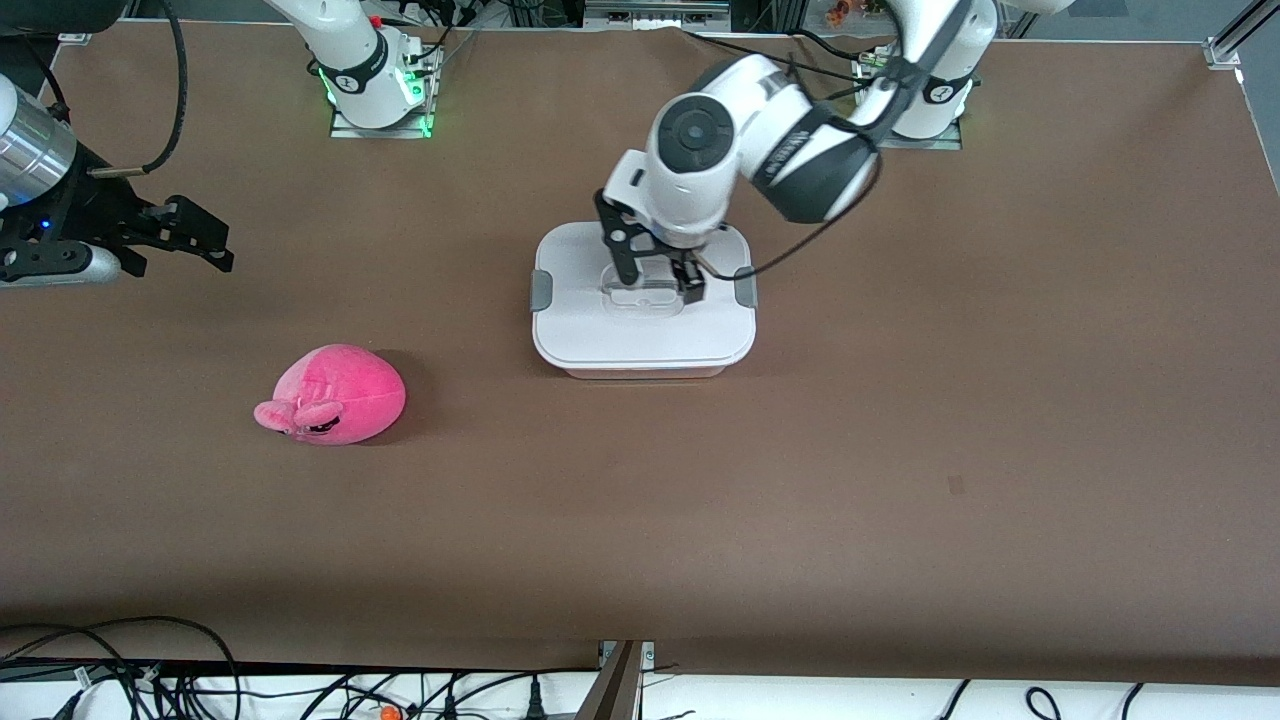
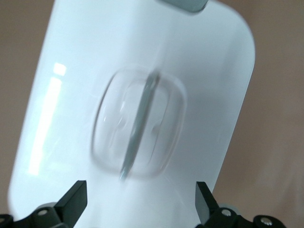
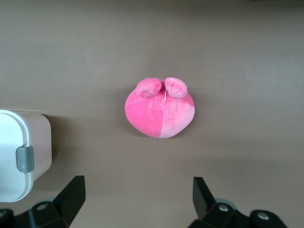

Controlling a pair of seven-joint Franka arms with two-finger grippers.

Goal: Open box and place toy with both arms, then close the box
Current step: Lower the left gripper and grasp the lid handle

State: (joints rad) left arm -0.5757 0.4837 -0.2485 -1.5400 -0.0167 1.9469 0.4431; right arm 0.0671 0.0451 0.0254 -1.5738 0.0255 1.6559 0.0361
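Nearest the front camera, on the brown table (image 1: 900,480), lies the toy (image 1: 335,395), a bright pink plush with a paler pink patch, small ears and dark face marks, toward the right arm's end. It sits alone, well apart from everything else.

Farther from the camera, about mid-table, stands the box (image 1: 642,335), its pale pink base just showing under the white lid (image 1: 600,330). The lid is on, with a grey clip (image 1: 540,290) at each short side and a clear recessed handle (image 1: 640,295) in its middle. The left gripper (image 1: 658,278) hangs right over that handle, fingers spread wide to either side of it and grasping nothing; in the left wrist view the two black fingertips (image 2: 73,202) stand apart with the handle's ridge between them, and I cannot tell whether they touch the lid.

The right gripper (image 1: 190,240) hovers over bare table at the right arm's end, released and empty. Its wrist view looks down on the toy and one corner of the box, with the fingertips (image 3: 71,194) wide apart.
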